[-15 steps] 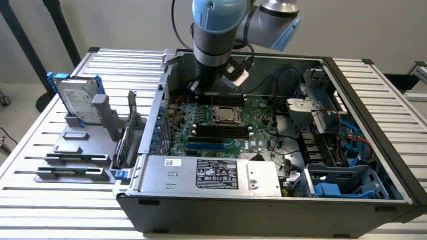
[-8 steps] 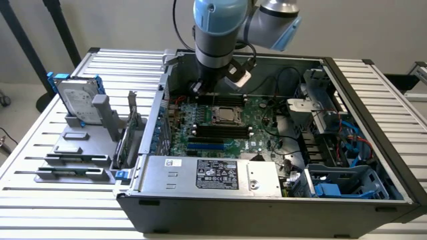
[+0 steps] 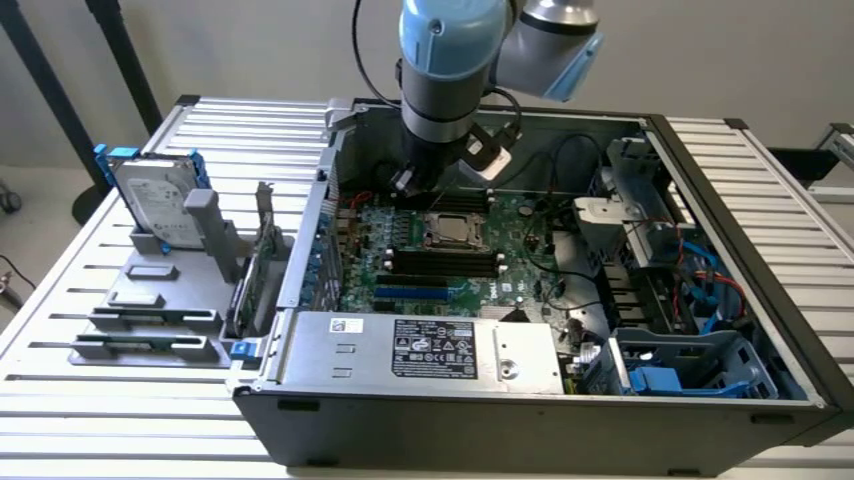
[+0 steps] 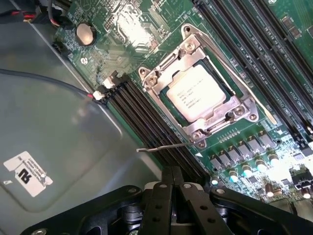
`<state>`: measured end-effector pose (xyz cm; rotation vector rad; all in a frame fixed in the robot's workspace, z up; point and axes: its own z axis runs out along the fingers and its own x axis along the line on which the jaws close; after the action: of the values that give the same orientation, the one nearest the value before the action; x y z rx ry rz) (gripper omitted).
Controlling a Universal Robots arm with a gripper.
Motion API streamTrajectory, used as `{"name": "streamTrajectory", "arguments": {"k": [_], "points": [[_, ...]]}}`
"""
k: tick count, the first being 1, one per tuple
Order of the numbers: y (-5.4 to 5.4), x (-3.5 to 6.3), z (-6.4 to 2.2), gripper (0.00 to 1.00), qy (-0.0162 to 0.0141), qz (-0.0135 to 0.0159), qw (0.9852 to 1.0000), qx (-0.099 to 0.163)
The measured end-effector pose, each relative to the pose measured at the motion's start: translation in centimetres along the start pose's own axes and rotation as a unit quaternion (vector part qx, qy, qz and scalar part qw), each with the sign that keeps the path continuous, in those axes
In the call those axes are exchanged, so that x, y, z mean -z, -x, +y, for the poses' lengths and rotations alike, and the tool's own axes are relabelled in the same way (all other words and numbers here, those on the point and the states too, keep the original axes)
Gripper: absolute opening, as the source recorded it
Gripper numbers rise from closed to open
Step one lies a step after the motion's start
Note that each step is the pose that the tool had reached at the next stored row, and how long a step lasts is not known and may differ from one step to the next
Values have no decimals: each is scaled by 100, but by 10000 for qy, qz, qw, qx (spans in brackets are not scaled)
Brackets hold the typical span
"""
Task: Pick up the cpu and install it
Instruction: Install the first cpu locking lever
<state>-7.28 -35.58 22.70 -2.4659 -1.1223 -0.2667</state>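
The cpu [image 4: 195,93], a flat square chip with a dull silver top, lies in the motherboard socket under a metal retention frame [image 4: 198,95]. In the exterior view the cpu [image 3: 455,231] sits mid-board inside the open computer case [image 3: 534,405]. My gripper [image 4: 172,182] hangs above the board, off to one side of the socket, with its black fingers [image 4: 161,200] pressed together and nothing between them. In the exterior view the gripper [image 3: 407,182] is just behind the socket, over the board's rear part.
A thin wire lever [image 4: 164,146] sticks out beside the socket. Black memory slots [image 4: 146,117] flank it. A grey power-supply box [image 3: 420,350] fills the front left of the case in the exterior view. A hard drive [image 3: 154,200] in a blue bracket stands on a grey rack [image 3: 154,320] at the exterior view's left.
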Motion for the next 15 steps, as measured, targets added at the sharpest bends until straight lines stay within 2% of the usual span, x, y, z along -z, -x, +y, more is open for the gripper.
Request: {"name": "streamTrajectory", "arguments": {"k": [2,6,7,9,13,15], "points": [[6,-17,6,11,31,-19,10000,-18],[13,-48,12,11,120,-103,9999,-30],[15,-62,14,11,132,-113,9998,-30],[18,-91,16,11,143,-117,9998,-31],[16,-149,15,11,168,-107,9998,-19],[18,-175,17,11,191,-122,9997,-15]]}}
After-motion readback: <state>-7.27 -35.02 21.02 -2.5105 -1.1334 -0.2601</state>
